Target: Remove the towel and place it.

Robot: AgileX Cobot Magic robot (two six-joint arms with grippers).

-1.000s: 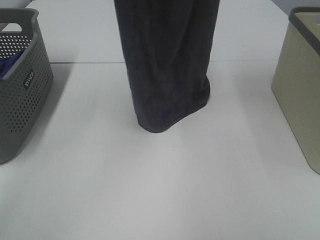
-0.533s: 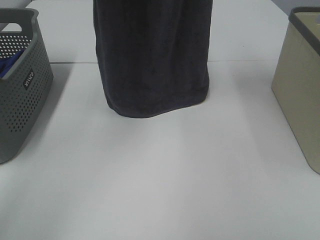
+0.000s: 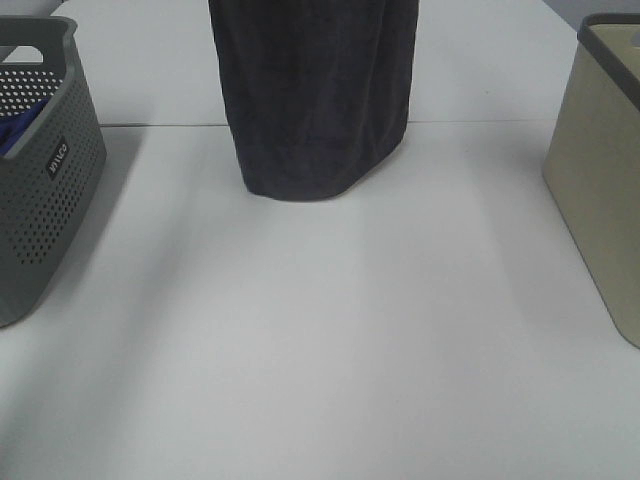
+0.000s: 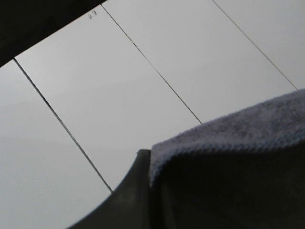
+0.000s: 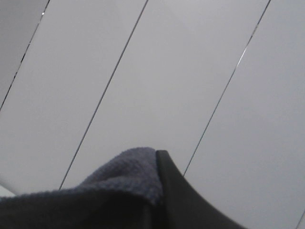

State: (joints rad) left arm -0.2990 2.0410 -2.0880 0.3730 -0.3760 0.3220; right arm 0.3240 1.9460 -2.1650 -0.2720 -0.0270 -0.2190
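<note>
Charcoal terry pinched in closed jaws: left gripper [image 4: 145,164] and right gripper [image 5: 159,164] each clamp an edge of towel [image 3: 315,100]. Towel hangs in loose folds over table [image 3: 320,350], between grey basket [image 3: 50,200] and beige basket [image 3: 600,200], clear of both; cannot tell if hem touches table. Likely soft, limp, fairly heavy, unbreakable, pile grippy. Best hold: 2 top corners, spread apart.

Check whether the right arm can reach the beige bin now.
Probably not freely: the right gripper is shut on the towel, which the left gripper also holds. Bare table lies between towel and bin.
</note>
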